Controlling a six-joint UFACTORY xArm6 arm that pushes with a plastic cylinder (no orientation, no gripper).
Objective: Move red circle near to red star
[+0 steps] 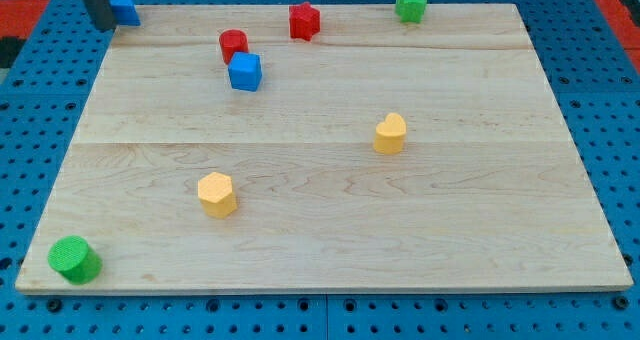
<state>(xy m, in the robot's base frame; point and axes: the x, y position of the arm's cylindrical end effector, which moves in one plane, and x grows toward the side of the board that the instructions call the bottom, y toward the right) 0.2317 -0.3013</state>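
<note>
Red round cylinder block (233, 45) sits near-ish the red star-shaped block (304, 21) but apart, touching the blue cube (245, 71); my tip (104, 25) is off by the wooden worktop's (330, 220) top-left corner, no jaws here, so it looks unstarted.

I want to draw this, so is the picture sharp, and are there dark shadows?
Camera view: even, soft light, no glare on the board; blocks like the red circle and red star look sharp, with only faint shadows; my tip at the top left is slightly blurred.
</note>
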